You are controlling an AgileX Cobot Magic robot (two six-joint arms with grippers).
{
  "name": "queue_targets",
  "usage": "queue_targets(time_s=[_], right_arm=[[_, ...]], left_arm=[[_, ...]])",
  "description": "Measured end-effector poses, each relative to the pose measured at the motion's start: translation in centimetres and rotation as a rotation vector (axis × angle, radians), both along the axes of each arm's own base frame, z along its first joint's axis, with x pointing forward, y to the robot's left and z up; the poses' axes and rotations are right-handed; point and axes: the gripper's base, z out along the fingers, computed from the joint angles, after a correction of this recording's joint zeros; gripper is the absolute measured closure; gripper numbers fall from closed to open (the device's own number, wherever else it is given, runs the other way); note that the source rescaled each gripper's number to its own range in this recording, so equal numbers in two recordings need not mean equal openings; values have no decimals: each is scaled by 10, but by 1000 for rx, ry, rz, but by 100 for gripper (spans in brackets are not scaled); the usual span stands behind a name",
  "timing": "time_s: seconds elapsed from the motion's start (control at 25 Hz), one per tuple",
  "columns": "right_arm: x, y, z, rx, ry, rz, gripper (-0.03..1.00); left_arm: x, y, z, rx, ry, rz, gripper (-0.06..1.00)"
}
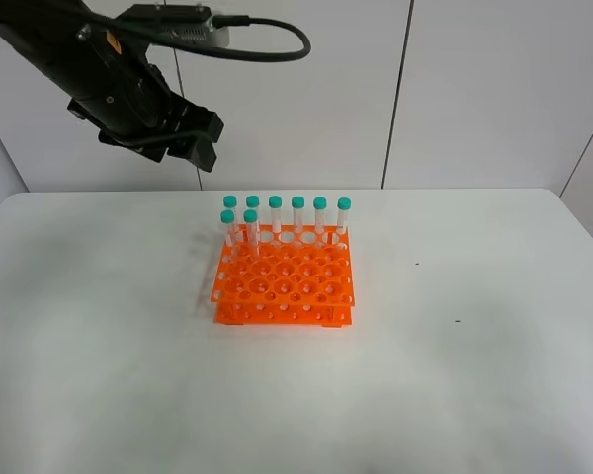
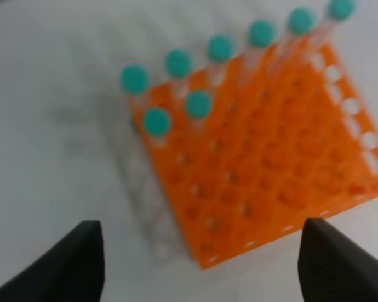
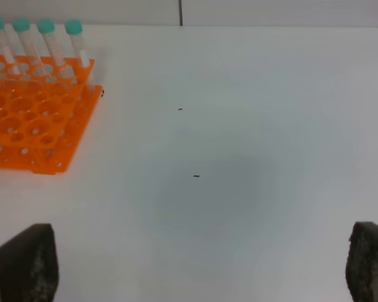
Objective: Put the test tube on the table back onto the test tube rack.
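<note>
Eight test tubes with teal caps stand upright in the orange test tube rack (image 1: 285, 284): six in the back row and two in the row in front of it, at the rack's left end. One of those two, the test tube (image 1: 251, 231) second from the left, sits just beside its neighbour. The rack rests near the middle of the white counter (image 1: 494, 375). The left end effector (image 2: 198, 264) hangs above the rack's left rear, jaws wide and holding nothing. The right end effector (image 3: 201, 267) is also spread wide and empty, over bare counter right of the rack.
</note>
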Motion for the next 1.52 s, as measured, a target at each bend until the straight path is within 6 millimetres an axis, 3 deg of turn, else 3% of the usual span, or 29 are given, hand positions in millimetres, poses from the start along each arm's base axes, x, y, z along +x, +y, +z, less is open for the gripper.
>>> queue_targets(time_s=[0.2, 0.32, 0.56, 0.76, 0.96, 1.52], right_arm=[[0, 0, 0, 2, 0, 1, -3], [0, 0, 0, 2, 0, 1, -3], [0, 0, 0, 2, 0, 2, -3], [0, 0, 0, 2, 0, 2, -3], [0, 0, 0, 2, 0, 2, -3], [0, 0, 0, 2, -1, 1, -3]], left_arm=[[33, 32, -30, 95, 185, 82, 0], [43, 63, -46, 122, 278, 167, 0], [46, 127, -51, 134, 387, 318, 2], [41, 147, -52, 117, 403, 373, 2], [2, 146, -67, 117, 497, 359, 2], [-179, 146, -107, 140, 634, 332, 2]])
